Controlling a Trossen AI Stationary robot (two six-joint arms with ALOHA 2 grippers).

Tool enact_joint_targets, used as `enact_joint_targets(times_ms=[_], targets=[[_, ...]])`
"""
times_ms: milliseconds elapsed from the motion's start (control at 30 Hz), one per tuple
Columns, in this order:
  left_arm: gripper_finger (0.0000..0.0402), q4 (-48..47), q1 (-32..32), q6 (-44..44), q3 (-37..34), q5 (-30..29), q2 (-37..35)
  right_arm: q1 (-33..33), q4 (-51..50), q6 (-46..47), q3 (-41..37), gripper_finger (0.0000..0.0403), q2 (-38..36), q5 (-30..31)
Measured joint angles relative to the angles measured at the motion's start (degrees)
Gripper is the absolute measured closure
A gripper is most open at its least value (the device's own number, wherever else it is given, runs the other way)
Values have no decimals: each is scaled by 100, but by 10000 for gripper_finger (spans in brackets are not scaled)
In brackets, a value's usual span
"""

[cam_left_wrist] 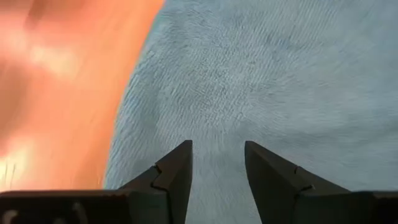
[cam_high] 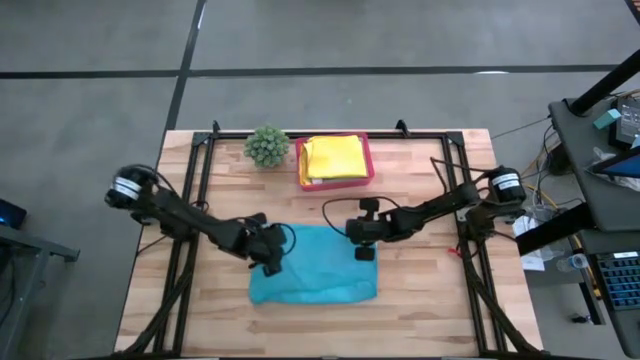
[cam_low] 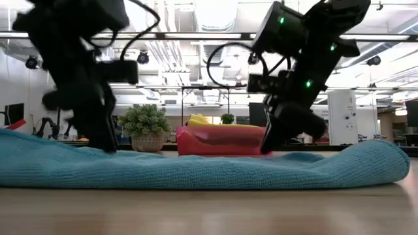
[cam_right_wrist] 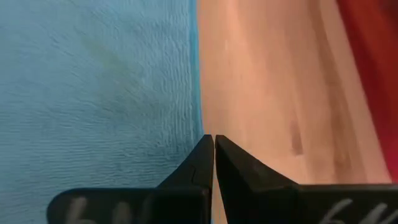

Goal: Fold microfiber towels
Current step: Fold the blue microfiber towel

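While the teal towel [cam_high: 315, 278] lies spread on the table [cam_high: 420, 300] in front of the pink tray [cam_high: 368, 160] holding yellow towels [cam_high: 334, 158], I see my left gripper [cam_left_wrist: 217, 163] narrowly parted over its left edge and my right gripper [cam_right_wrist: 214, 155] pinched closed at its right edge

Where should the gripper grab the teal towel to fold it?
Judging by its pose, take the teal towel at a corner on its far edge, coming down from above: it lies flat on the table, so only an edge can be pinched.
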Motion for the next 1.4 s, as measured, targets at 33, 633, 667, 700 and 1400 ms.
enact_joint_targets(times_ms=[33,633,667,700,1400], targets=[[270,-192,9,-199,32,62,-139,7,25,-35,0,394,-33,-2],[261,-783,295,-3566,-1041,181,-1741,352,490,33,-17,394,-338,-24],[255,-718,305,-3566,-1063,185,-1737,372,490,33,-17,394,-338,-26],[250,-673,310,-3572,-1072,188,-1731,391,495,33,-17,394,-338,-26],[281,389,342,-2488,-919,531,-1083,408,544,96,-73,394,-338,-24]])
